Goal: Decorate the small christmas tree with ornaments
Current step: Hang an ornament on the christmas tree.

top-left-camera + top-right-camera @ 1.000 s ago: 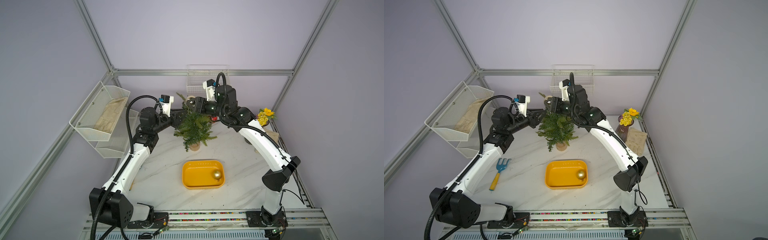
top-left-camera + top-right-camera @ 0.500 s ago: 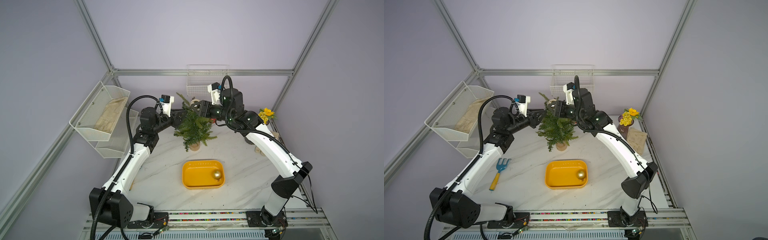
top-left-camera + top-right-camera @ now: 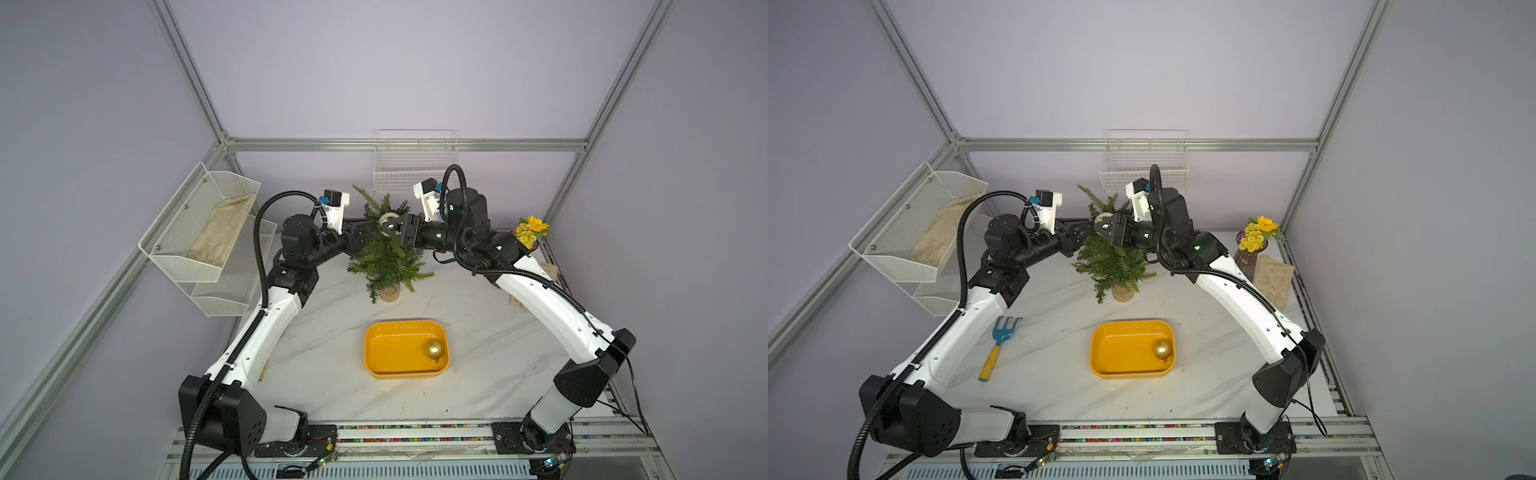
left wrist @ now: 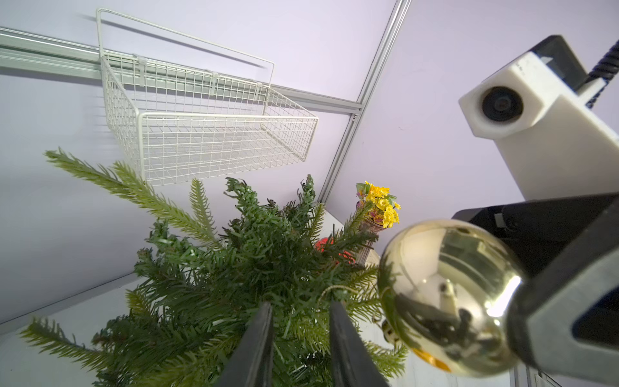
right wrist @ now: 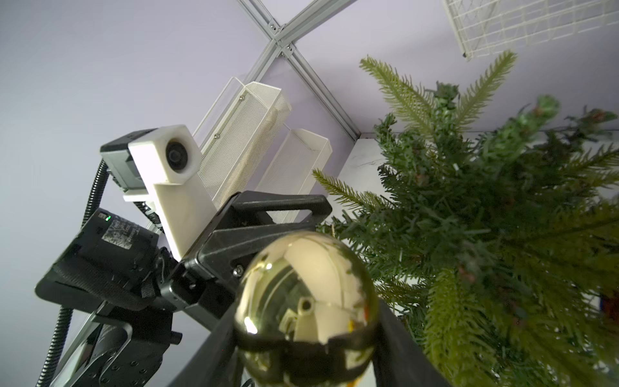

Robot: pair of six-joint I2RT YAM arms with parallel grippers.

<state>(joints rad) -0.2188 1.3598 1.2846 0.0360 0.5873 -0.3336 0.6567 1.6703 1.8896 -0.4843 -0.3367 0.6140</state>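
The small christmas tree [image 3: 388,262] [image 3: 1113,262] stands at the back of the marble table. My right gripper [image 3: 390,224] [image 5: 306,335] is shut on a shiny mirrored ornament [image 3: 388,218] [image 3: 1102,218] [image 4: 445,295] [image 5: 304,288] beside the tree's top. From the other side my left gripper [image 3: 1087,227] [image 4: 299,303] reaches into the tree [image 4: 241,268], part open. A thin gold loop [image 4: 331,288] lies by one of its fingertips. A matte gold ornament [image 3: 434,349] [image 3: 1162,349] lies in the yellow tray [image 3: 405,376]. A red ornament [image 4: 323,244] shows behind the branches.
On the back wall, above the tree, hangs a white wire basket [image 3: 415,166]. Mesh shelves [image 3: 208,224] line the left wall. A yellow bouquet in a purple vase [image 3: 1256,237] and a tan bag [image 3: 1273,278] stand at the right edge. A blue rake [image 3: 1003,345] lies at the left.
My right arm swung its elbow outward and brought the mirrored ornament slightly lower, against the tree's top. The left arm has stayed in place.
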